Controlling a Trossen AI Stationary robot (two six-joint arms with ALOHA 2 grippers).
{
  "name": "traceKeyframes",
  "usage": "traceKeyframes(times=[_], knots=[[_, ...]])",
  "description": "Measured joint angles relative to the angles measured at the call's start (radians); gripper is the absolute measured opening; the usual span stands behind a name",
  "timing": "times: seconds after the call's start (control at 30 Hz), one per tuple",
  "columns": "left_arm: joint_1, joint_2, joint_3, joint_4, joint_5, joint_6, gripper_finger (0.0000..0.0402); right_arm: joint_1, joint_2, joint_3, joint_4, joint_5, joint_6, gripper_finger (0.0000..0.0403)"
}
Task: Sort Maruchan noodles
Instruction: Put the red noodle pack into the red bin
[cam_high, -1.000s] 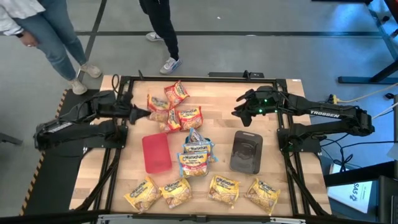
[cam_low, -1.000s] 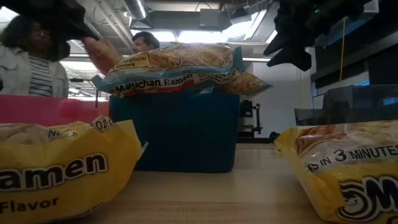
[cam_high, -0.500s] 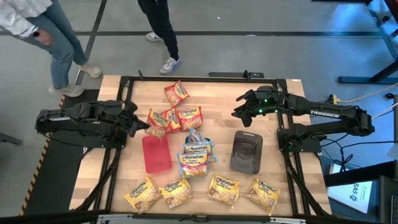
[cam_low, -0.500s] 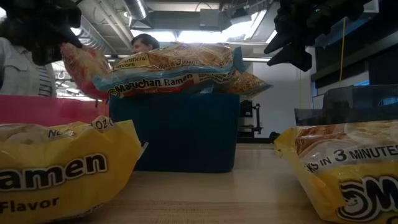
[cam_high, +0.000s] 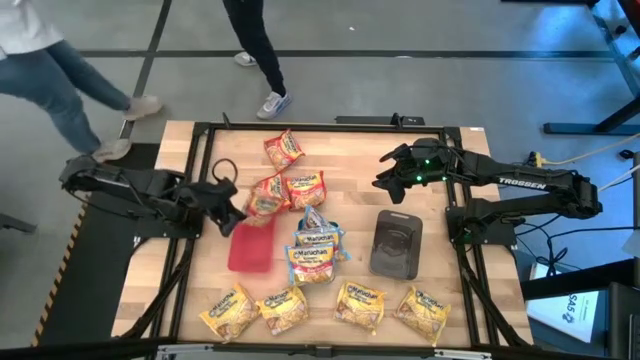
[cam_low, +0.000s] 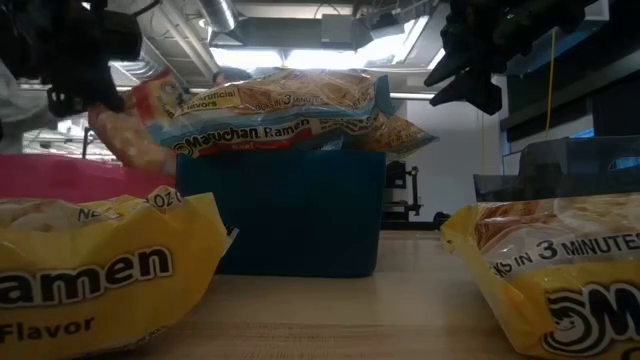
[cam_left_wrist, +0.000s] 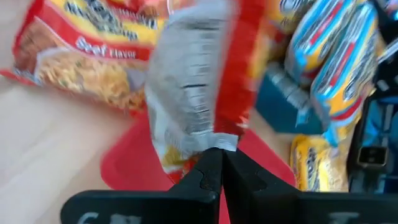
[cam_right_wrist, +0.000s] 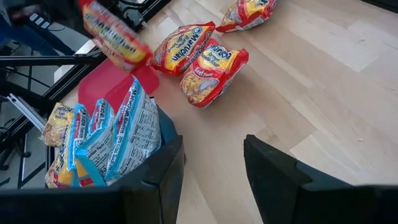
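My left gripper (cam_high: 236, 217) (cam_left_wrist: 217, 163) is shut on a red Maruchan packet (cam_high: 257, 204) (cam_low: 128, 122) (cam_right_wrist: 114, 35) above the far end of the flat red tray (cam_high: 250, 248). Three more red packets (cam_high: 305, 187) lie flat on the far part of the table. Blue packets (cam_high: 316, 246) are piled on the teal tray (cam_low: 285, 210). Several yellow packets (cam_high: 330, 306) lie in a row along the near edge. My right gripper (cam_high: 386, 179) (cam_right_wrist: 211, 177) hangs open over the far right of the table, touching nothing. My left gripper pinches the red packet between its two fingers by an edge (cam_left_wrist: 211, 142), coming steeply down at a slant from the table's left. The packet is lifted clear and reaches away from the fingertips toward the table's middle, its grey printed back (cam_left_wrist: 186, 93) turned to the wrist camera.
A dark grey tray (cam_high: 396, 243) lies to the right of the blue pile. Bare wood shows on the far right (cam_high: 440, 210) and the left (cam_high: 205, 270). A black frame (cam_high: 330, 126) runs around the table. People stand beyond the far edge (cam_high: 255, 40).
My left gripper has moved toward the near edge and slightly right, carrying the red packet from among the far red packets to above the red tray's far end. In the low view the packet has sunk lower. My right arm has kept still.
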Motion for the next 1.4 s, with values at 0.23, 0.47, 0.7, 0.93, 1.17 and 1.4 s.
traceKeyframes(times=[0.23,0.47,0.7,0.93,1.17,1.4], knots=[[-0.062,0.067,0.0,-0.013,-0.008,-0.096,0.0,0.0,0.0,0.0,0.0,0.0,-0.006,0.0165],[-0.068,0.077,-0.001,-0.119,0.001,-0.354,0.0,0.0,0.0,0.0,0.0,-0.017,-0.006,0.0165],[-0.068,0.077,-0.001,-0.135,0.006,-0.385,0.0,0.0,0.0,0.0,0.0,-0.019,-0.011,0.0165],[-0.067,0.133,-0.001,-0.157,0.025,-0.367,0.0043,0.0,0.0,0.0,0.0,-0.043,-0.011,0.0165],[-0.067,0.175,-0.001,-0.161,0.025,-0.372,0.0088,0.0,0.0,0.0,-0.001,-0.046,-0.011,0.0165],[-0.066,0.154,-0.001,-0.163,0.098,-0.402,0.0104,0.0,0.0,0.0,-0.001,-0.08,-0.03,0.0165]])
